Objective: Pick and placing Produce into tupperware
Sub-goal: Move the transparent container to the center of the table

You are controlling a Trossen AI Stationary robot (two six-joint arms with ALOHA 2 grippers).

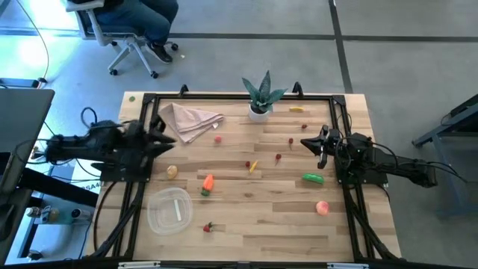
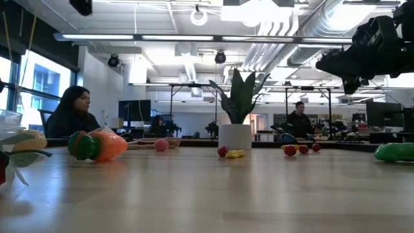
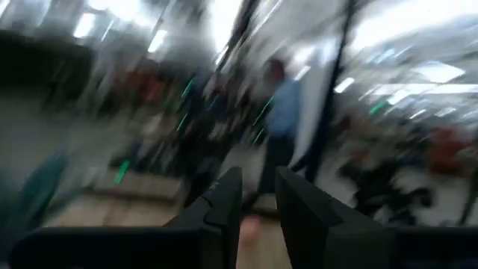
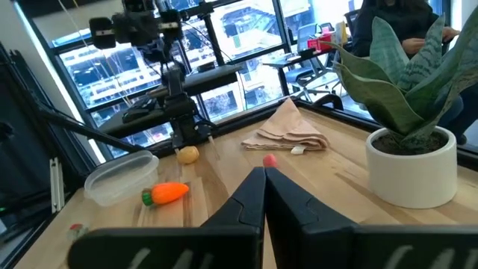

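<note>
The tupperware (image 1: pixel 169 210), a clear round tub, stands near the table's front left with a pale strip lying in it. Produce lies scattered on the wood: an orange carrot (image 1: pixel 207 183), a green cucumber (image 1: pixel 314 178), a pink peach (image 1: pixel 322 208), a yellow banana (image 1: pixel 296 110) and tiny red pieces (image 1: pixel 278 158). My left gripper (image 1: pixel 168 138) hovers at the left edge beside the napkin, raised above the table and slightly open, holding nothing. My right gripper (image 4: pixel 263 179) is at the right edge, level, shut and empty, pointing across the table at the napkin.
A beige cloth napkin (image 1: pixel 190 119) lies at the far left and a potted spiky plant (image 1: pixel 261 97) stands at the far middle. A dark frame (image 1: pixel 224 96) rims the table. A person sits on a wheeled chair (image 1: pixel 134 37) beyond the far edge.
</note>
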